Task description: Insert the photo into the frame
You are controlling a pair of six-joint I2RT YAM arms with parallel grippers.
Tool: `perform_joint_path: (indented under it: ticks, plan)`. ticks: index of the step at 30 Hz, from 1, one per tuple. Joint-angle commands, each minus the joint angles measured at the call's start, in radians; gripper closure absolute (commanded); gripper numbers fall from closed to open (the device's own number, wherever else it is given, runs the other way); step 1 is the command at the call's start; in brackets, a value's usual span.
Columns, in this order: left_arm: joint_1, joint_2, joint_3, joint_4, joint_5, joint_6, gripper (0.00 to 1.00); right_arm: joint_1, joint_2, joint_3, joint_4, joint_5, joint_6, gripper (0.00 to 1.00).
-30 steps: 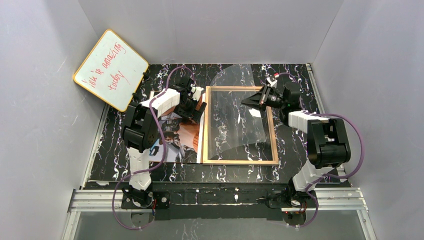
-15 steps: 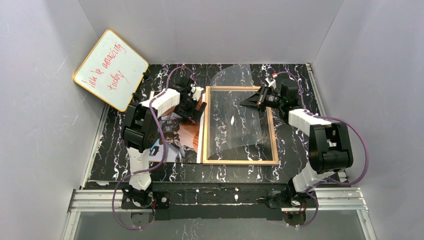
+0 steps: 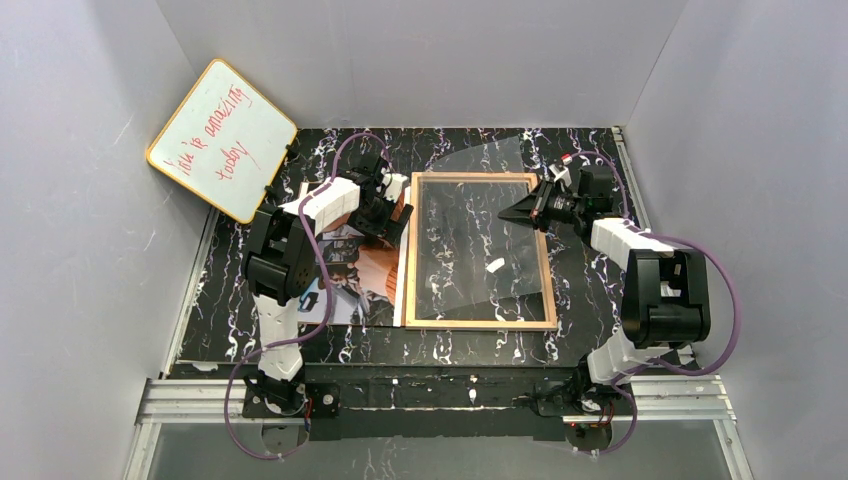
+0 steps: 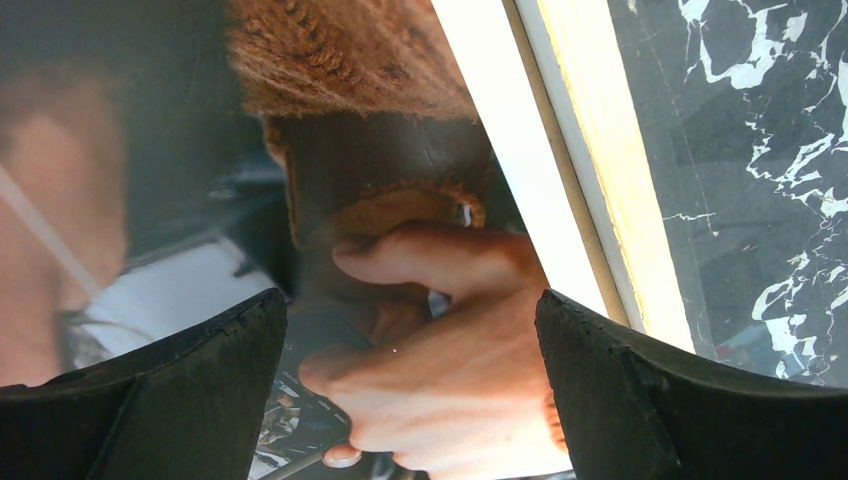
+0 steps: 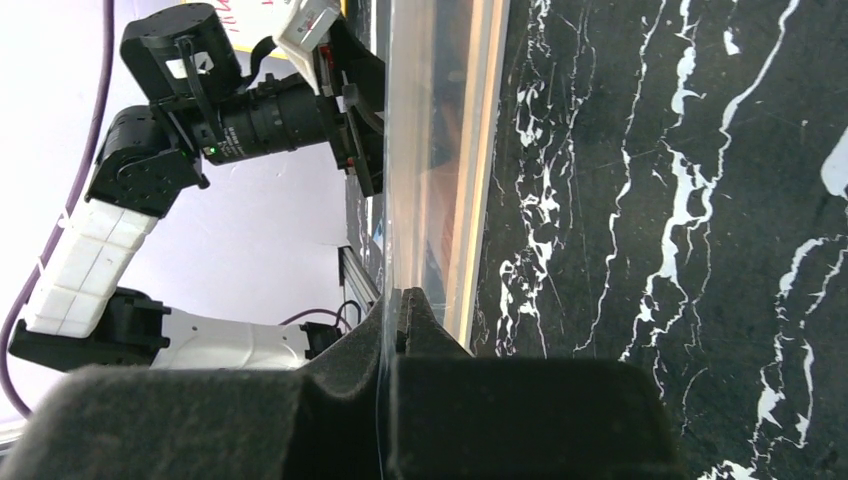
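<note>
Right gripper (image 3: 506, 214) drew clear sheet (image 3: 470, 240) rightward | left gripper (image 4: 408, 312) spread above photo (image 4: 150, 120)

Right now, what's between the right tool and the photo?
The frame lies flat between the right tool and the photo, as the top view shows. The clear sheet that this tool pinches slants over it.

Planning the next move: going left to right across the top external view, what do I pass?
Yellow-rimmed whiteboard with red writing → dark printed paper photo → tan wood rectangular frame. Left out: the clear plastic sheet and right gripper, which overlap the frame, and the left gripper above the photo.
</note>
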Motion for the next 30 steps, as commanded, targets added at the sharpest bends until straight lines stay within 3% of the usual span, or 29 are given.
perform_joint_path:
  ticks: [1, 12, 30]
  plan:
    - [-0.011, 0.034, -0.051, -0.014, 0.035, -0.008, 0.07, -0.002, 0.008, 0.009, -0.01, 0.024, -0.041, 0.99]
    - [-0.028, 0.034, -0.071, -0.002, 0.037, 0.002, 0.07, -0.034, 0.024, -0.033, -0.053, 0.086, -0.076, 0.99]
    - [-0.054, 0.058, -0.064, 0.004, 0.029, -0.001, 0.07, -0.08, 0.066, -0.054, 0.022, 0.029, -0.073, 0.99]
